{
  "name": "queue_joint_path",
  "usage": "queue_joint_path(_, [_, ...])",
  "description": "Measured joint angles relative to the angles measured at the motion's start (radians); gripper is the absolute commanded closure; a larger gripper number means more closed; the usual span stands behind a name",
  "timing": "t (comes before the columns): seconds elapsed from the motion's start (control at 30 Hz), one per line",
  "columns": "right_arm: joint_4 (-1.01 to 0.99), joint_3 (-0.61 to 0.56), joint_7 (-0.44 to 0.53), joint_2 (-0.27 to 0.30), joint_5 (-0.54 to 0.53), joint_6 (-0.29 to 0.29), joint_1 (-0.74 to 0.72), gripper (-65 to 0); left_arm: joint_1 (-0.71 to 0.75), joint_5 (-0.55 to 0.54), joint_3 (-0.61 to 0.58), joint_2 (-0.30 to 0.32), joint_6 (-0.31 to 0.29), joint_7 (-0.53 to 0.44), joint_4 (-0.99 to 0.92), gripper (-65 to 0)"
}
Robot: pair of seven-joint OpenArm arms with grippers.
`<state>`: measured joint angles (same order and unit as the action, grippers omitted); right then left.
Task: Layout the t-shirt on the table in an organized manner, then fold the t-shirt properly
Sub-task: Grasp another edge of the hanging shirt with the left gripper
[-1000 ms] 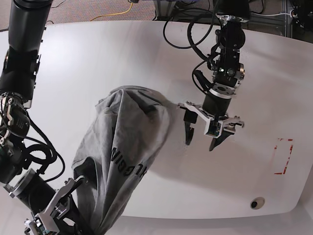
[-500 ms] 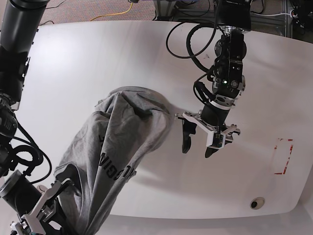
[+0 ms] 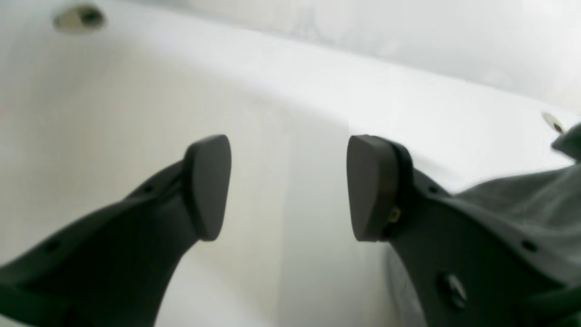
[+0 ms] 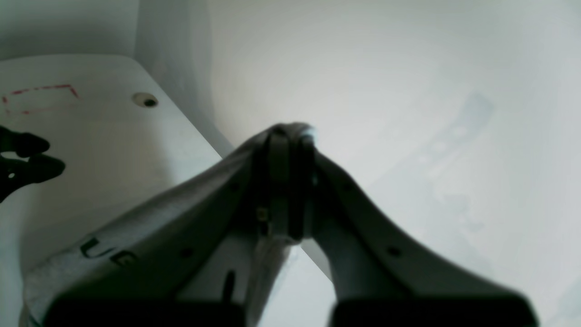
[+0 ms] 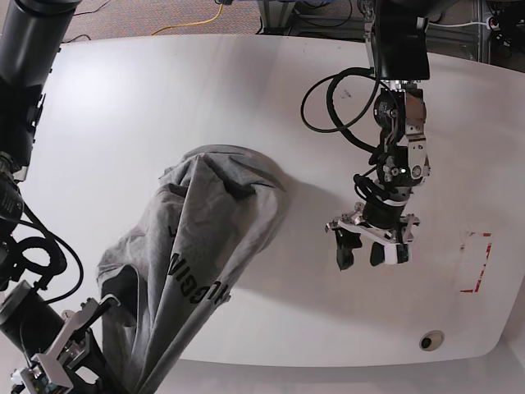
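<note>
The grey t-shirt (image 5: 205, 238) lies bunched in a long wrinkled heap on the white table (image 5: 164, 98), with black lettering showing. Its near end is held up in the air, well above the table. My right gripper (image 4: 289, 181) is shut on a fold of the t-shirt (image 4: 150, 218) beyond the table edge. In the base view its body (image 5: 57, 357) sits at the bottom left, and its fingertips are out of view below the bottom edge. My left gripper (image 5: 362, 258) is open and empty over bare table, to the right of the shirt. In its wrist view (image 3: 288, 186) the shirt (image 3: 522, 200) shows at the right edge.
A red rectangular outline (image 5: 476, 263) and a round hole (image 5: 431, 340) mark the table's near-right corner. Another hole (image 3: 79, 18) shows in the left wrist view. Cables and floor lie beyond the far edge.
My right gripper has barely moved, still holding up the shirt's near end. My left gripper has moved right and nearer, away from the shirt, still open.
</note>
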<state>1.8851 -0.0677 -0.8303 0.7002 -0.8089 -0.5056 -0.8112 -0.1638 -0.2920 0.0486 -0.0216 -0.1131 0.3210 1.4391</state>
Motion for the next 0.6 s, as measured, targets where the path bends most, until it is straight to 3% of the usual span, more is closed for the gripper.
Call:
queue_joint_path(0.13, [0.000,0.000,-0.002,0.002,0.000,0.000,0.003,0.0,0.000,-0.055,-0.010,-0.009,-0.019,0.007,-0.067,-38.3])
queue_joint_path(0.37, [0.000,0.000,-0.024,0.001,0.000,0.000,0.005,0.0,-0.012,-0.140,-0.025,-0.003,-0.160,0.008,-0.154,-38.3])
queue_joint_path(0.6, [0.001,0.002,-0.031,0.002,0.000,0.000,0.029,0.0,-0.061,-0.233,-0.029,-0.005,-0.198,0.002,-0.269,-38.3])
